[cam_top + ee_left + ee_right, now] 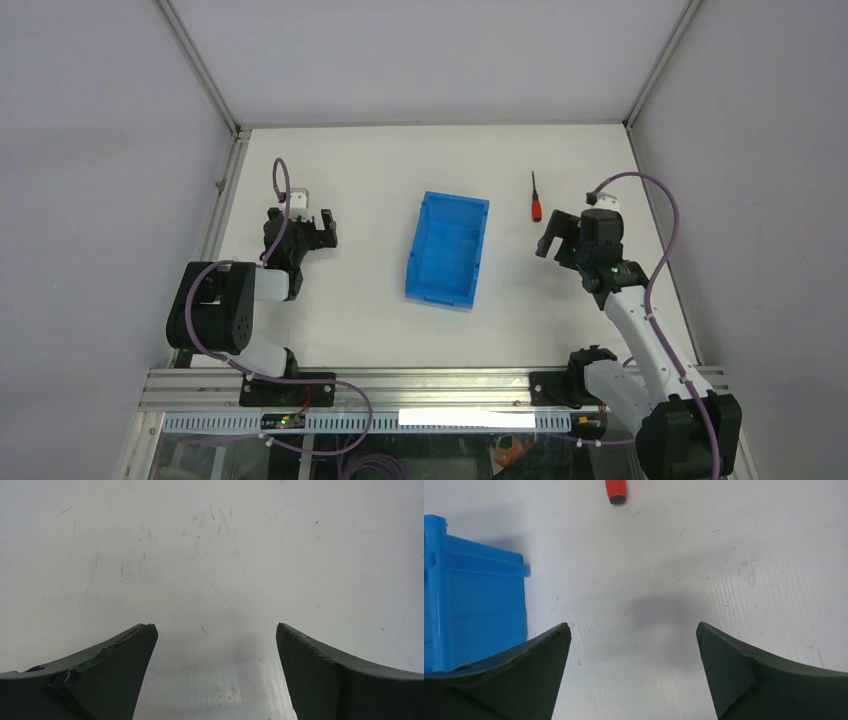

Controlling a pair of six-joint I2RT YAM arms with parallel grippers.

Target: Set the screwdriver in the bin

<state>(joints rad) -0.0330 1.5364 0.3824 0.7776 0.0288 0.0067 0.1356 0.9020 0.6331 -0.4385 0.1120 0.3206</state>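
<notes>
The screwdriver (536, 198), red handle and thin black shaft, lies on the white table to the right of the bin. The bright blue bin (447, 249) stands empty in the middle. My right gripper (556, 238) is open and empty, just near of the screwdriver. In the right wrist view the red handle end (614, 490) shows at the top edge, ahead of the gripper (634, 630), and the bin's wall (474, 600) is at the left. My left gripper (316, 230) is open and empty, left of the bin; its wrist view (216, 630) shows only bare table.
A metal frame rail (440, 385) runs along the near edge of the table. Grey walls close the table in at the back and both sides. Purple cables loop off both arms.
</notes>
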